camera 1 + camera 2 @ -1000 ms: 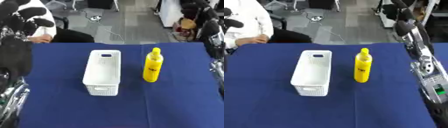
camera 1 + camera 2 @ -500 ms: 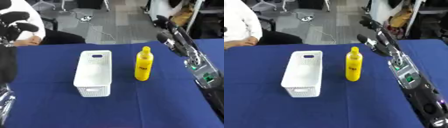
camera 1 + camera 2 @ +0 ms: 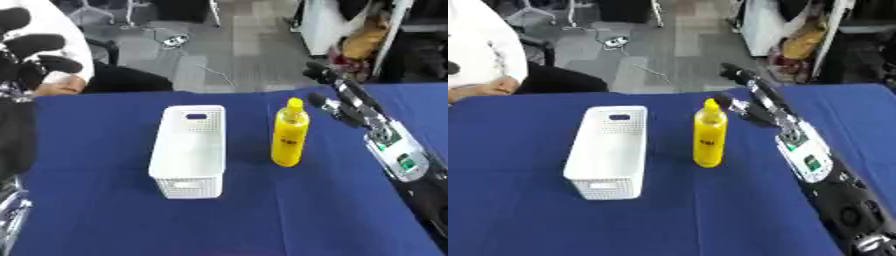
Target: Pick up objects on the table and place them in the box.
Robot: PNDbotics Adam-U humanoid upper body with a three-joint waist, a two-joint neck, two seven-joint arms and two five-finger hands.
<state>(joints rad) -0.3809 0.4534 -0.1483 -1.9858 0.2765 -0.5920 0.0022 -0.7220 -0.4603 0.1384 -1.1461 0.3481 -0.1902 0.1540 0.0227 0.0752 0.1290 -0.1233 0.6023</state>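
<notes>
Left hand point(image 3: 35, 55) raised at upper left edge of view, fingers open, holding nothing. White box point(image 3: 189, 150) on blue table point(image 3: 105, 210), left of centre, long axis running away from robot. Yellow bottle point(image 3: 289, 132) upright just right of box, apart from it. Right hand point(image 3: 346, 100) near bottle's top, fingers straight and spread, not touching
</notes>
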